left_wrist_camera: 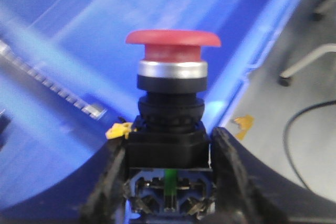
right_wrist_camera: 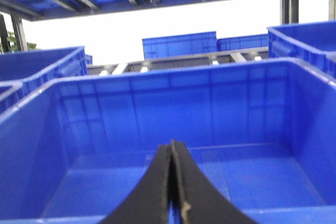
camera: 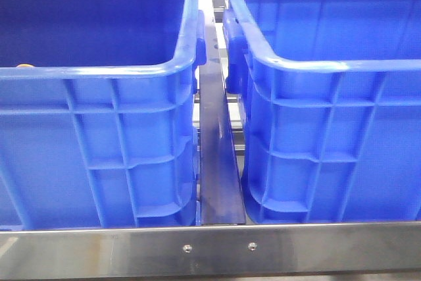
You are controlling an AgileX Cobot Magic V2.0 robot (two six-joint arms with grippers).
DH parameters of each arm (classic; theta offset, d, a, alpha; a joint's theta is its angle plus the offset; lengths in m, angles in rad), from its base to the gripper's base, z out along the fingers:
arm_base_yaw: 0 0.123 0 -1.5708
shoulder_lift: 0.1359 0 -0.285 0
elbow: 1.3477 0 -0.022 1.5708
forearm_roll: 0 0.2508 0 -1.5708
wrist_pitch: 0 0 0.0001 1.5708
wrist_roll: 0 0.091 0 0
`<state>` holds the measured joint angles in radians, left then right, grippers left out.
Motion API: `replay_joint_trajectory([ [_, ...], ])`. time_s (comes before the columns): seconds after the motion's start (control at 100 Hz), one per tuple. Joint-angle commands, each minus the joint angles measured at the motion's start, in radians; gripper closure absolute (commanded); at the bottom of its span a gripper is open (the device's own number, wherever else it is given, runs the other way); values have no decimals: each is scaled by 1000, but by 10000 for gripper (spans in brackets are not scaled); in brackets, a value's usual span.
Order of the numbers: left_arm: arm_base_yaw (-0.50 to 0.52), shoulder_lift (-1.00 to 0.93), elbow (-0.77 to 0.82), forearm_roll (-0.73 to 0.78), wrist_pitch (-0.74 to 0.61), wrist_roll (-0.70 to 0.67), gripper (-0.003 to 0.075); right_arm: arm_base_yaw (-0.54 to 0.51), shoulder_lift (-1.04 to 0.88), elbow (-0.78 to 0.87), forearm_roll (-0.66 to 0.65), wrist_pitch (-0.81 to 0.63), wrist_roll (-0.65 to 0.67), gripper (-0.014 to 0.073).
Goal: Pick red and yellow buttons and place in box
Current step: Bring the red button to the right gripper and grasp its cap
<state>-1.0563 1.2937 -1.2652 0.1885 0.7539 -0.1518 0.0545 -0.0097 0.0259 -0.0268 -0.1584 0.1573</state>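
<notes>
1. On my left wrist view, the left end effector (left_wrist_camera: 167, 182) is pinching the black base of the red button (left_wrist_camera: 172, 45), cap up, over a blue box (left_wrist_camera: 79, 51).
2. My right end effector (right_wrist_camera: 172, 182) is pressed together, holding nothing, over the right box (right_wrist_camera: 173, 108).
3. In front I see the steel rail (camera: 210, 248), then both boxes side by side, the left box (camera: 99, 149) showing something orange (camera: 25, 66) at its near rim; I cannot tell what.

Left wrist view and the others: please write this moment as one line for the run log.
left gripper: shut on red button | right gripper: shut, nothing held, facing blue crate | yellow button: not clearly seen
</notes>
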Motion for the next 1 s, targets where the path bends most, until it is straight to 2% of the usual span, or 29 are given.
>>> replay_joint_trajectory([
  [0.0,-28,-36,-26,18,-80,1,739,4,-27,-59,1,-69,33,699],
  [0.1,-30,-36,-26,18,-80,1,739,4,-18,-153,2,33,103,699],
  [0.24,-30,-36,-26,18,-76,1,739,4,26,-347,16,305,194,699],
  [0.36,-30,-36,-26,18,-76,1,739,4,115,-540,36,584,194,699],
  [0.53,-30,-36,-26,18,-74,1,739,4,295,-774,47,870,194,699],
  [0.66,-30,-36,-26,18,-72,1,739,4,390,-854,62,938,194,699],
  [0.85,-30,-36,-26,18,-68,1,739,4,453,-859,72,949,194,681],
  [0.92,-30,-36,-26,18,-66,1,739,4,458,-859,78,957,194,613],
  [0.99,-30,-36,-26,18,-66,1,739,4,458,-859,85,958,194,491],
])
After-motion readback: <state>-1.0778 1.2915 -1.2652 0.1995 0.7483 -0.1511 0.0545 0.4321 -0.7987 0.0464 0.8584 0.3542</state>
